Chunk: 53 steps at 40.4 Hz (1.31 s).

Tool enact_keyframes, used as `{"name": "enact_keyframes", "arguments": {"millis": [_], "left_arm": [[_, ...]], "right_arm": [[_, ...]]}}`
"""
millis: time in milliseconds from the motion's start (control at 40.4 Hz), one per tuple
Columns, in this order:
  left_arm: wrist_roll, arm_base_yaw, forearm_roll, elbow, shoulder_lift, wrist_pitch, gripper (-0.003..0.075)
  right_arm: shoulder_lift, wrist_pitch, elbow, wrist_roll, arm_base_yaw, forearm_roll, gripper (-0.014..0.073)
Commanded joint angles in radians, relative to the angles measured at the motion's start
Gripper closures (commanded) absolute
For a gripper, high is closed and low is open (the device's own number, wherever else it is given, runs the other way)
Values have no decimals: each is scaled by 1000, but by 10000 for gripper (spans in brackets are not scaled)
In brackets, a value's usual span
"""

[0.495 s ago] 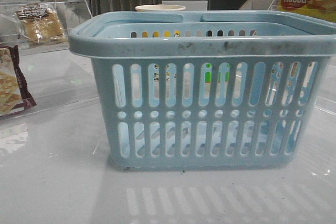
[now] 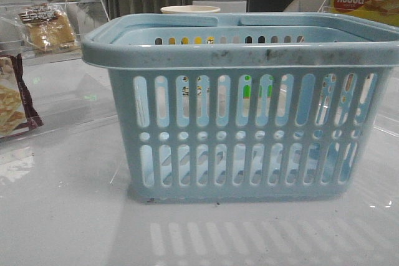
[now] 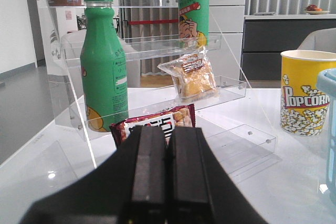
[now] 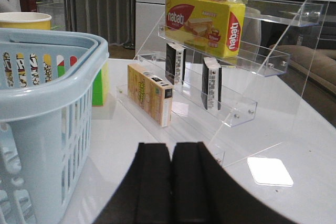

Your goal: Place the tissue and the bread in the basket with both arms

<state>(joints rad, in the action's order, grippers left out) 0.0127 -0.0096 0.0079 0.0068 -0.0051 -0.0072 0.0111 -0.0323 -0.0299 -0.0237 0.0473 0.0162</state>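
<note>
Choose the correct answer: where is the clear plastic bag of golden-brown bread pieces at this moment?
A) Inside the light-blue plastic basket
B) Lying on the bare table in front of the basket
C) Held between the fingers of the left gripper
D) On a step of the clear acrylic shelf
D: the clear plastic bag of golden-brown bread pieces leans on a step of the clear acrylic shelf, apart from the shut, empty left gripper.

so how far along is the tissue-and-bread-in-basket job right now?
Nothing looks done: through its slots, no item shows inside the light-blue slotted plastic basket. The clear bag of golden-brown bread sits on the clear acrylic shelf. Nothing in hand: left tool and right tool are both shut, empty. Both picks and drops remain. I can't identify the tissue confidently.
</note>
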Motion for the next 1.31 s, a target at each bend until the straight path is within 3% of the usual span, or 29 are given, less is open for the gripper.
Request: {"name": "enact_keyframes", "arguments": {"millis": [0,272,420,643,964,1088,1286], "left_arm": [[-1,-5,-8,0,-18,-87,629],[-1,-5,-8,-3,-18,-152,629],[-1,-5,-8,-77,-18,-146,629],[-1,-5,-8,-320,22,30,629],[-1,-5,-8,-692,256,302,629],[-1,-5,-8,-779,359,454,629],[-1,-5,-8,-776,462,568,629]], "right_arm": [[17,91,0,-2,7,3,537],[17,134,4,-2,7,3,537],[17,97,100,-2,6,3,537],[-39,-93,387,-2,6,3,537],[-322,-414,764,-2,6,3,537],[-420,-526,832,-2,6,3,537],[-533,-624,826,-2,6,2,537]]}}
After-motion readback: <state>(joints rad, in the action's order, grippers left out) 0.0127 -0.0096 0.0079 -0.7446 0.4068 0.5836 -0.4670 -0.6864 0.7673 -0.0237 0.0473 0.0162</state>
